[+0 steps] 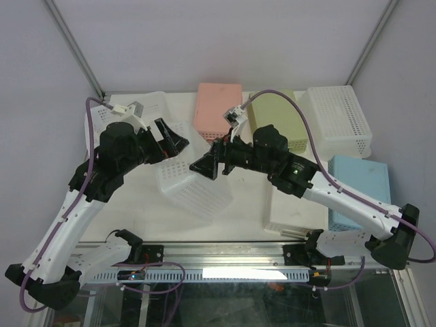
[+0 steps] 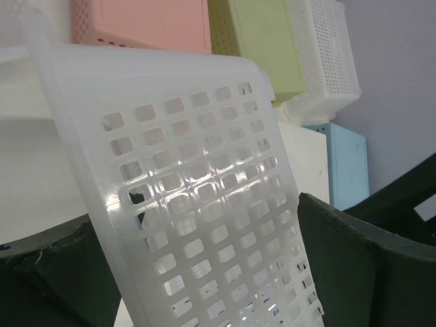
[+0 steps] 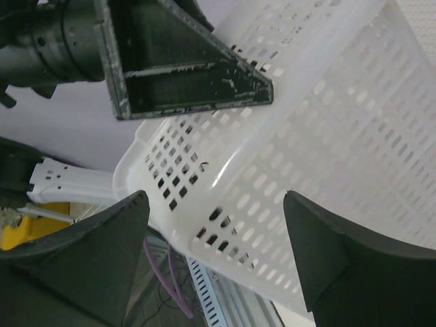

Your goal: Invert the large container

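The large white perforated container (image 1: 194, 187) stands tilted on the table's middle, between my two grippers. My left gripper (image 1: 174, 139) is open at its upper left side. In the left wrist view the container's holed wall (image 2: 204, 170) fills the gap between the wide-spread jaws of the left gripper (image 2: 197, 218); I cannot tell if the fingers touch it. My right gripper (image 1: 203, 165) is open at the container's upper right edge. In the right wrist view the container (image 3: 327, 136) lies just beyond the right gripper (image 3: 214, 201), with a left finger (image 3: 191, 61) above.
At the back stand a pink container (image 1: 218, 109), a green one (image 1: 276, 119) and a white basket (image 1: 338, 121). A light blue box (image 1: 360, 187) and a white box (image 1: 286, 211) are at the right. A translucent container (image 1: 153, 107) is at the back left.
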Controlling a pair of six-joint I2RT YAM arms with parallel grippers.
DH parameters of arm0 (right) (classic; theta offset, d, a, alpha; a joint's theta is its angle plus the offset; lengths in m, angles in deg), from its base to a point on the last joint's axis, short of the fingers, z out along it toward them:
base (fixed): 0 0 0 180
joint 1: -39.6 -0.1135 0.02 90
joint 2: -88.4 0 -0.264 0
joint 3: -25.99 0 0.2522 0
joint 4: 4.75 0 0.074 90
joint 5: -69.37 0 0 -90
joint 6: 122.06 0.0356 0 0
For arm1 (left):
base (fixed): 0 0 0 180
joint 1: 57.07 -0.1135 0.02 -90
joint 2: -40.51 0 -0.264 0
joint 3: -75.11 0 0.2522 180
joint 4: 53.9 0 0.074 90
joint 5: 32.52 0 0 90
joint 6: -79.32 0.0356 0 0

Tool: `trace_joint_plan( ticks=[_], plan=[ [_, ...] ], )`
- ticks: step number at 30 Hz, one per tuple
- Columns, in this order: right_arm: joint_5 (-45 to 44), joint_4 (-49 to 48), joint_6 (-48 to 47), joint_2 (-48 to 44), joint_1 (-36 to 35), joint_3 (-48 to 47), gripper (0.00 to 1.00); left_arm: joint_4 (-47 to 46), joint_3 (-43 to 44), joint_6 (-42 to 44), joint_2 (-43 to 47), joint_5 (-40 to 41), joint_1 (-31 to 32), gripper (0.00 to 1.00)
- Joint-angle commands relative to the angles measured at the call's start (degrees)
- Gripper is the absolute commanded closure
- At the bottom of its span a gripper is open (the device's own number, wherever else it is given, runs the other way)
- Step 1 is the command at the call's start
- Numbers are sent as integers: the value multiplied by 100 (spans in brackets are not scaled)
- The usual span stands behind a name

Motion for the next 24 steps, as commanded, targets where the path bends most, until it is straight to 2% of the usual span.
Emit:
trace_joint_plan(
  ticks=[1, 5, 10, 14, 24],
  plan=[
    [-733, 385, 218, 373, -141, -658, 16, -614, -217, -273, -55, -703, -30, 1],
    [-974, 587, 319, 564, -188, -735, 16, -1043, -339, -481, -79, -1139, -30, 1],
    [-1806, 1132, 355, 575, -192, -772, 17, -1371, -458, -561, -150, -1509, -30, 1],
    [-2291, 1483, 316, 482, -183, -701, 20, -1427, -409, -578, -162, -1625, -30, 1],
    [-2658, 1726, 398, 112, -84, -138, 25, -1367, -183, -579, 47, -1559, -141, 1]
  ],
)
